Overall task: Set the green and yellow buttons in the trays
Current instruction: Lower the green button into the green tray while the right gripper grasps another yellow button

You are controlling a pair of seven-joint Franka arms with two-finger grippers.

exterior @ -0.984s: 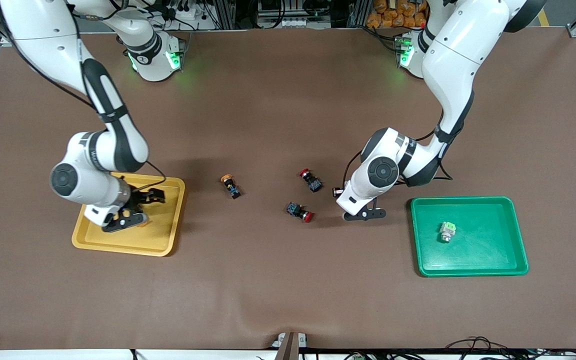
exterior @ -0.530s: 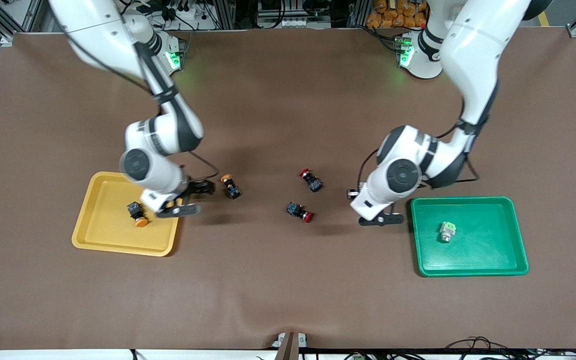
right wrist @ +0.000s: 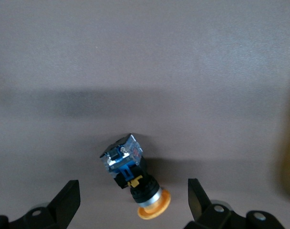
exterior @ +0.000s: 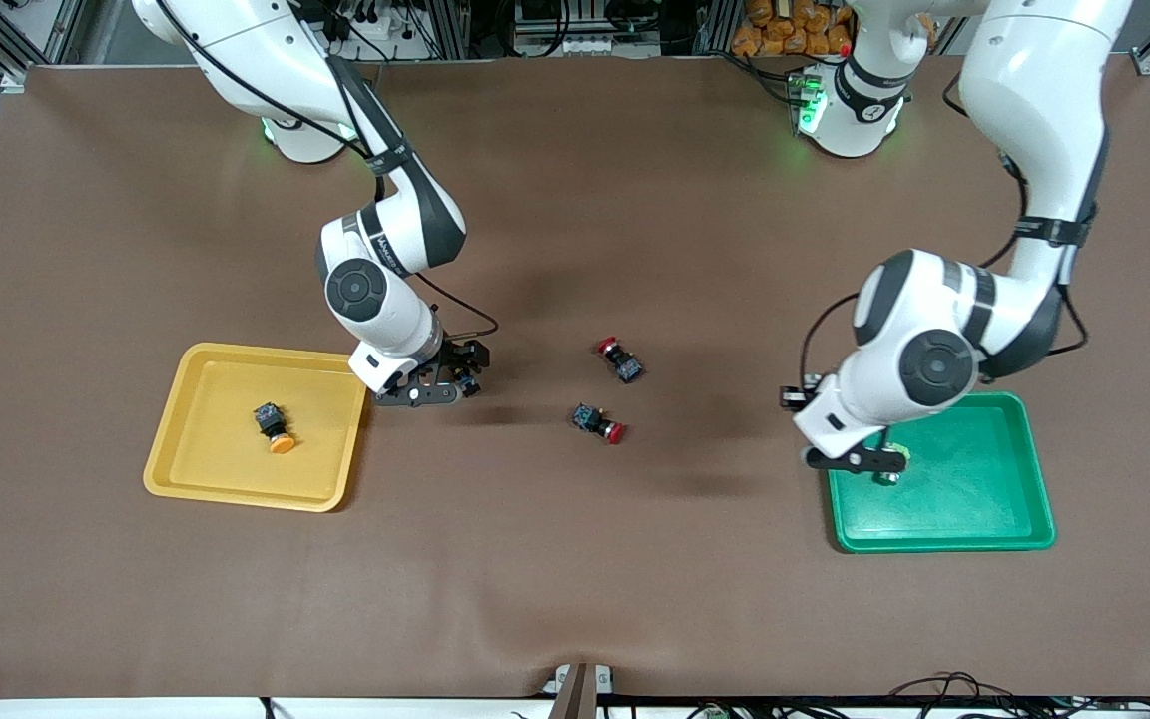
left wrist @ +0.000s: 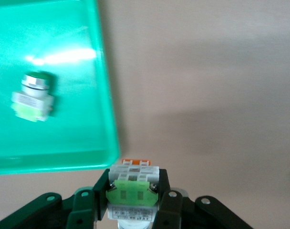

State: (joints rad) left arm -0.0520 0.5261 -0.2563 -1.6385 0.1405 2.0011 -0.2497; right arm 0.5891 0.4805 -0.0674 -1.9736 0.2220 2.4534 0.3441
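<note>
One yellow button (exterior: 274, 426) lies in the yellow tray (exterior: 198, 484), and one green button (left wrist: 33, 98) lies in the green tray (exterior: 974, 527). The left gripper (left wrist: 133, 202) grips a second green button (left wrist: 132, 190) over that tray's rim nearest the red buttons (exterior: 599, 423), still carrying it in. The right gripper (right wrist: 133, 200), fingers wide, hovers over the last yellow button (right wrist: 130, 179), just beside the yellow tray.
</note>
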